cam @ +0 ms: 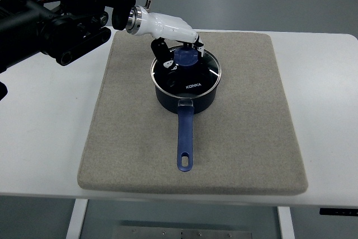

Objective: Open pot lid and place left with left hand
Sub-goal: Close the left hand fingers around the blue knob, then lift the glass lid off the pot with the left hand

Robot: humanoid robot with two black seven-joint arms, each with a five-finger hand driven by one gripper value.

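Fingers: my dark fingers (pixel 163 50) curl round the blue knob (pixel 185 57), gripping it; the thumb side is in plain view left of the knob.
Left hand: my left hand (pixel 168 29) reaches in from the far left, white shell over the lid's far-left edge.
Lid: the glass lid (pixel 196 76) sits on the pot (pixel 187 98), seemingly still seated; glare blurs its rim.
Handle: the blue handle (pixel 185 138) points toward the near edge.
Open room: bare grey mat (pixel 128 138) lies left of the pot, with white table (pixel 45 138) beyond.
Cut off: my forearm (pixel 50 20) runs out of view at the left edge.
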